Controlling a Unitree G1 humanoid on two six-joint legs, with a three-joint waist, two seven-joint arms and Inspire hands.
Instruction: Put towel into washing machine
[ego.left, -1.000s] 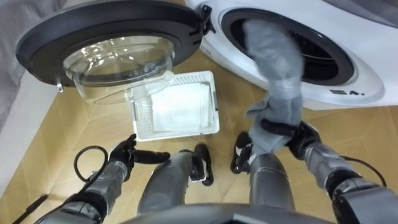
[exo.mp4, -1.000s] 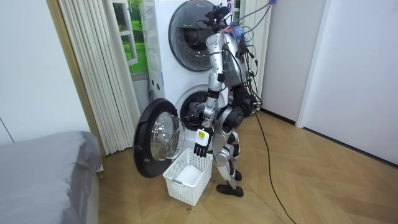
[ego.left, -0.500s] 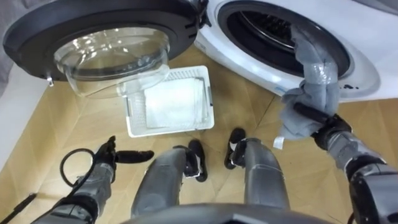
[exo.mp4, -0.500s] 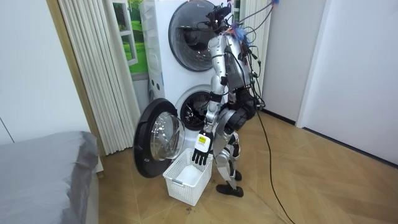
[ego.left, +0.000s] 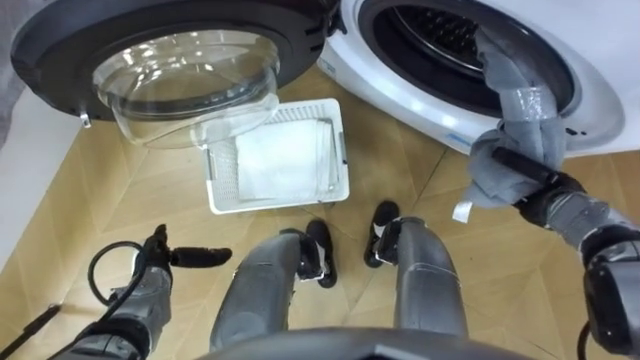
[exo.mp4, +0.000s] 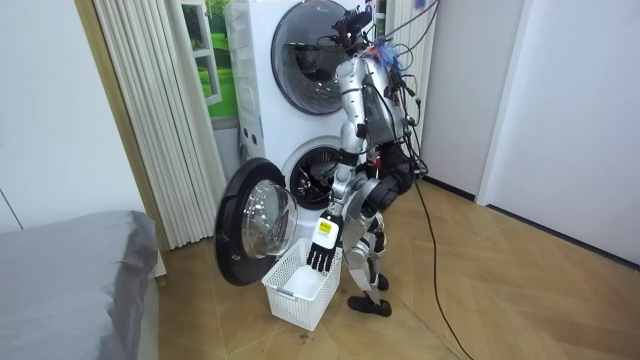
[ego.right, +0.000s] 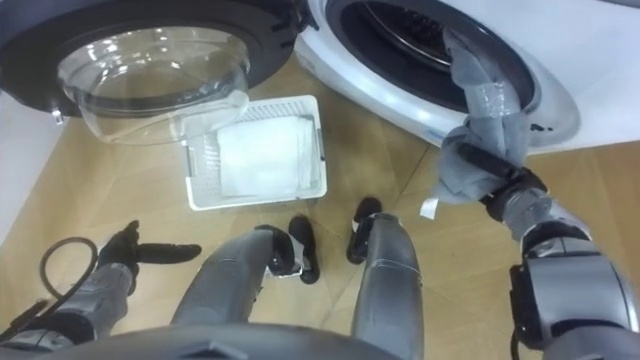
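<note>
Gripping towel (ego.left: 520, 110), right robot hand (ego.left: 543, 192); top end seemingly inside drum (ego.left: 440, 35).

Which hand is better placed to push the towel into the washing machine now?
Right. The right hand grips the grey towel, whose upper end reaches into the drum opening. The left hand hangs open, low over the floor, away from it.

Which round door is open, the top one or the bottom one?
The bottom door, swung out beside the white basket; the top door sits shut.
</note>
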